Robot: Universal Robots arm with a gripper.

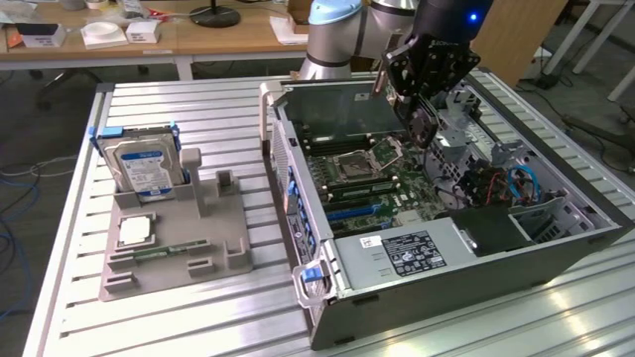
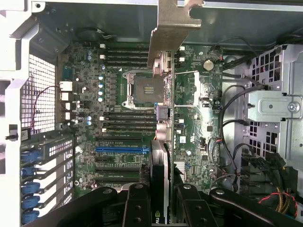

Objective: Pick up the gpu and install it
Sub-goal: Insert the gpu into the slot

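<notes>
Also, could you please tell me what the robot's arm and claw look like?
The arm is made of rounded silvery-grey segments, with a light blue joint cap. Its wrist section is black, with a small blue light glowing on it. The claw is black as well, built from jointed bars fastened with round bolts.

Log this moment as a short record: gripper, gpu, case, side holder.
gripper: gripper shut on the gpu
gpu: held edge-on over the motherboard
case: computer case lies open, board exposed
side holder: grey holder on the exterior view's left, carrying the hard drive upright and the RAM stick lying flat
</notes>
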